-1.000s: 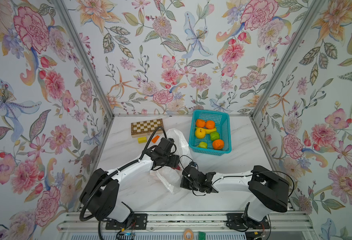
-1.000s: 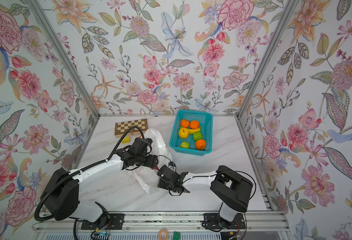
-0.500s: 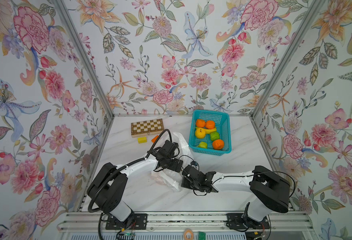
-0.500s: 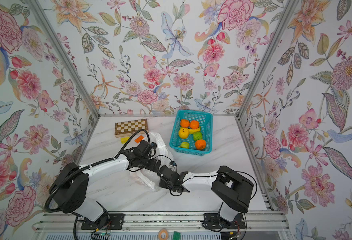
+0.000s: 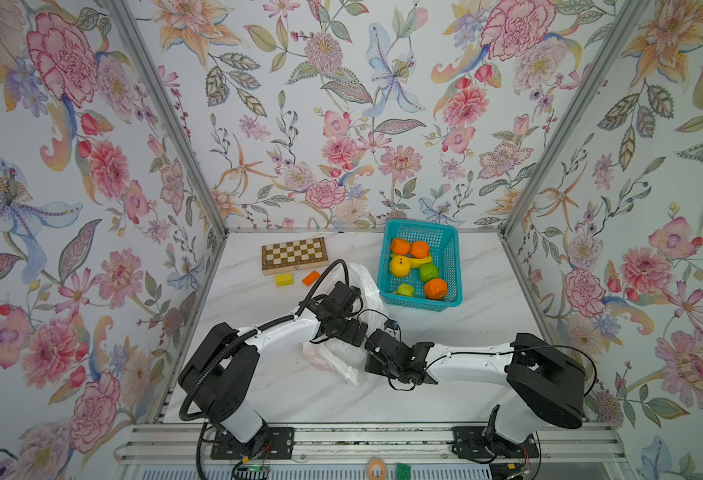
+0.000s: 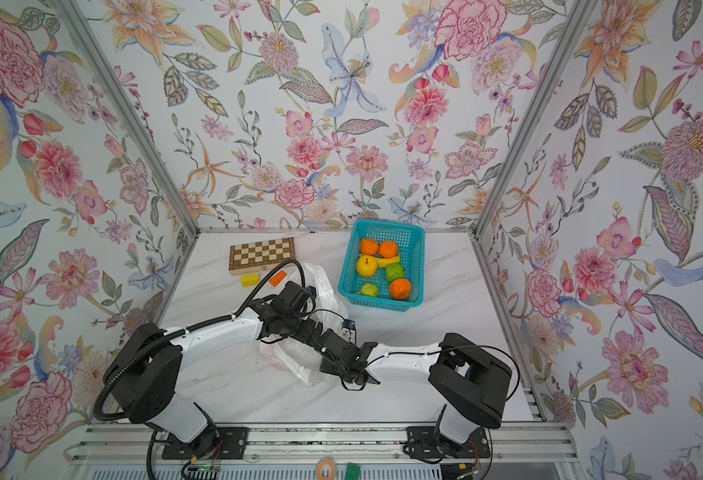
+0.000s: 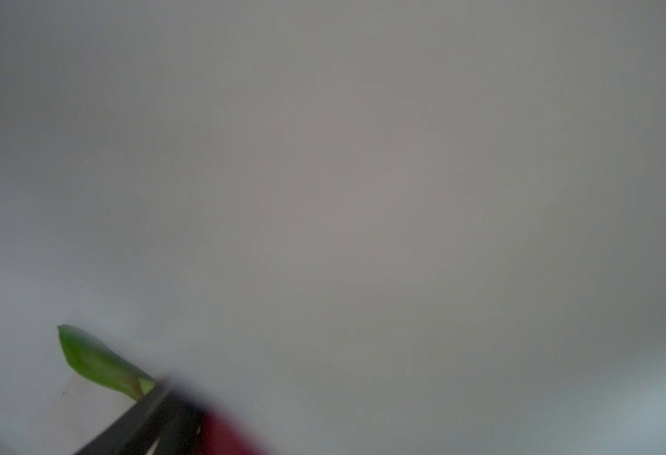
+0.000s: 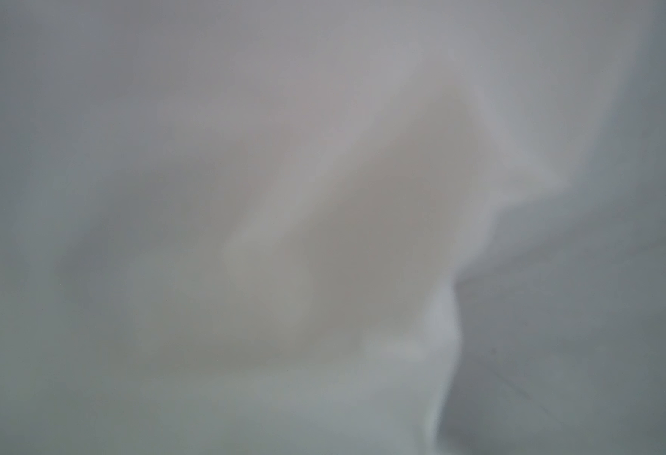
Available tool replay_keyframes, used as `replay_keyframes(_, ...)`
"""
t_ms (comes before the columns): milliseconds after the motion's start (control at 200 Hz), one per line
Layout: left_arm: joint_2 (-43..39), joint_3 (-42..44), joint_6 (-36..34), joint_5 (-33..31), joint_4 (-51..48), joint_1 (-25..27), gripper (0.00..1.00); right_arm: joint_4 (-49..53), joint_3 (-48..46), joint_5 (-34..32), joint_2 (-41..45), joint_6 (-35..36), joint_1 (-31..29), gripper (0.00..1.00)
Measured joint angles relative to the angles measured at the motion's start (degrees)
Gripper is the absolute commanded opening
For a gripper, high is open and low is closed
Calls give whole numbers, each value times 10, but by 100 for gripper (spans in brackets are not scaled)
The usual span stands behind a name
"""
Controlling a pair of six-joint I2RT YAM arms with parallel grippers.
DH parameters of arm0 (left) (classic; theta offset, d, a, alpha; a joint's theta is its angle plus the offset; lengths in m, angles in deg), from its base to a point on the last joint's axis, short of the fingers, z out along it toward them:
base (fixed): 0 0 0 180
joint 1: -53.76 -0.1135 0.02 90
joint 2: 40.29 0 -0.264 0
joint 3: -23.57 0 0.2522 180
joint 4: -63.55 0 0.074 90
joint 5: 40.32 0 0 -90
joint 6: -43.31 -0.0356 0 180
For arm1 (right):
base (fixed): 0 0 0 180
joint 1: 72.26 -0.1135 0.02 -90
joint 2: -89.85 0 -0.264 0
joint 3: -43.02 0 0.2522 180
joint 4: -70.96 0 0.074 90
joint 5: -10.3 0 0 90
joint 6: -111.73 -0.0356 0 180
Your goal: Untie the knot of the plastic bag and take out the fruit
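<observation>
A thin, translucent white plastic bag (image 5: 337,359) lies crumpled at the middle of the white marbled desk (image 5: 258,386). Its far end is just beside the near left corner of a teal mesh plastic basket (image 5: 451,266) by the back edge. In the basket sit round orange fruit (image 5: 435,288), a yellow apple-like one (image 5: 399,266) and green ones (image 5: 428,272). The left gripper (image 5: 347,330) is sunk in the bag's folds. Its wrist view shows one dark finger (image 7: 146,421) beside a dark red fruit (image 7: 225,437) with a green leaf tip (image 7: 95,360); I cannot tell how its jaws stand. The right gripper (image 5: 372,353) meets the bag's right side, jaws together; whether film is pinched is hidden, as is the knot.
</observation>
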State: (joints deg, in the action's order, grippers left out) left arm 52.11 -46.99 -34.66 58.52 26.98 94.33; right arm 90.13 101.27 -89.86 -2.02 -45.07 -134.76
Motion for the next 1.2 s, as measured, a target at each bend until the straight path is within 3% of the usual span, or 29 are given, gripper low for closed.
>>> replay_keyframes(85, -10, 5, 5, 5, 7, 0, 53, 0, 0, -11, 7, 0, 3, 0)
replay_keyframes(315, -56, 36, 45, 30, 44, 0, 36, 5, 2, -26, 8, 0, 12, 0)
replay_keyframes(540, -71, 40, 101, 35, 58, 0, 41, 11, 10, -32, 8, 47, 3, 0)
replay_keyframes(681, -124, 40, 190, -30, 22, 12, 47, 19, 25, -40, 0, 90, -23, 0)
replay_keyframes(881, -210, 29, 360, -137, -52, 70, 55, 28, 31, -52, -5, 109, -39, 0)
replay_keyframes(1006, -195, 26, 418, -167, -80, 86, 63, 27, 32, -59, -7, 122, -46, 0)
replay_keyframes(1201, -147, 29, 436, -185, -109, 88, 63, -15, 17, -48, -7, 162, -73, 0)
